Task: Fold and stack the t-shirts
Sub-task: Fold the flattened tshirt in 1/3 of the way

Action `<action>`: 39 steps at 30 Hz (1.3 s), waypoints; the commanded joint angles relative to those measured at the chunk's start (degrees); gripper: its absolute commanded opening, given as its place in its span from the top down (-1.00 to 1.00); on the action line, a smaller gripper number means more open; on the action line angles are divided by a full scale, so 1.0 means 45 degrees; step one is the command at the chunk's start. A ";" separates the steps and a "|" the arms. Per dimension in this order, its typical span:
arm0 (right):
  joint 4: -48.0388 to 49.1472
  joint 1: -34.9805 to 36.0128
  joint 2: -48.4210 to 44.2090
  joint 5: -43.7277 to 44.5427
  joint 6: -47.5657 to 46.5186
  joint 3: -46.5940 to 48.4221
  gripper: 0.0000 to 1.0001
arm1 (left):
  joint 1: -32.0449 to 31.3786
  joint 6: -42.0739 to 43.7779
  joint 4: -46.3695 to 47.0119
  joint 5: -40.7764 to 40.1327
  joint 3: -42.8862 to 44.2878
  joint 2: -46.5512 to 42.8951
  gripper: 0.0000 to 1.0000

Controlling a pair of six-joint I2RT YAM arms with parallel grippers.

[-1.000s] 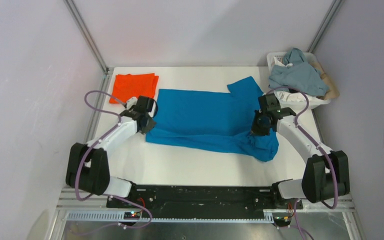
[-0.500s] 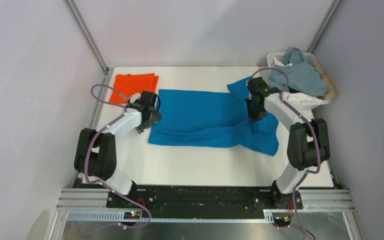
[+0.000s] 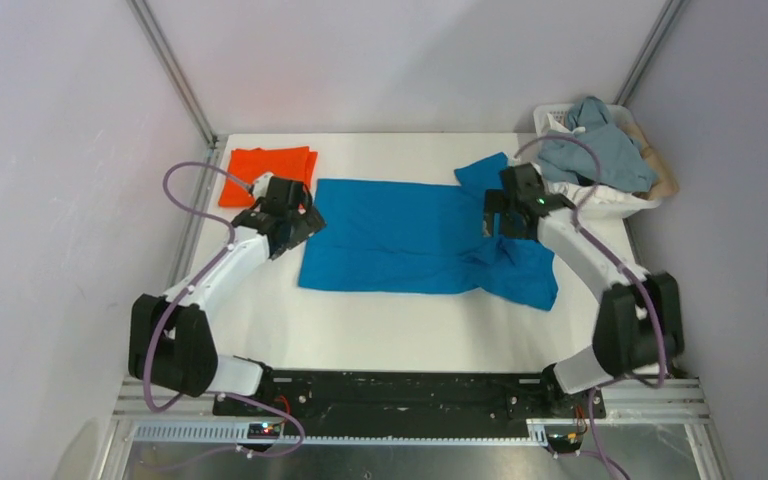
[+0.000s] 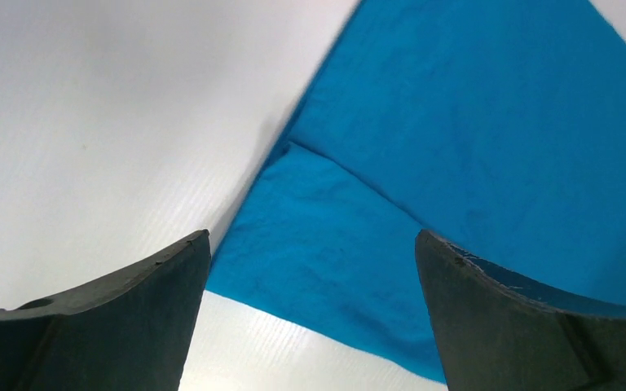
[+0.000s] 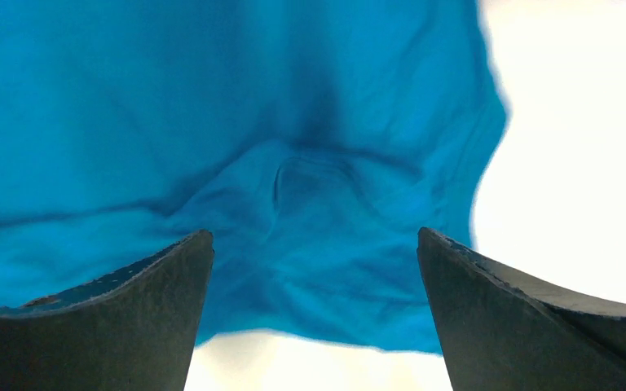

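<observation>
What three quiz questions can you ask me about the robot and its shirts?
1. True or false: the orange shirt lies folded at the far left corner of the table.
2. The blue shirt is: A) held up in the air, B) lying on the table, C) on top of the orange one.
3. Are the left hand and right hand open or shut?
Key: 1 true; 2 B; 3 both open.

The white bench [image 3: 410, 330] fills the middle of the frame. A bright blue t-shirt [image 3: 400, 235] lies spread across its centre, rumpled at the right end. A folded orange t-shirt [image 3: 265, 172] lies at upper left. A white basket [image 3: 605, 198] of clothes sits at the upper-right corner.
</observation>
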 commanded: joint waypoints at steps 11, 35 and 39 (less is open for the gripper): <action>0.6402 -0.1456 -0.0707 -0.7724 0.3193 -0.4799 -0.99 | -0.1692 0.0655 0.1834 0.3020 -0.0261 0.2948 -0.99; 0.3180 -0.0309 0.0820 -0.2200 0.2418 -0.0344 -0.99 | -0.1425 0.0714 0.1906 0.1481 -0.1613 0.3122 -0.99; 0.3064 -0.0240 0.0136 -0.3729 0.4386 -0.2722 -0.99 | -0.1430 0.0684 0.1898 0.1456 -0.1728 0.3119 -0.99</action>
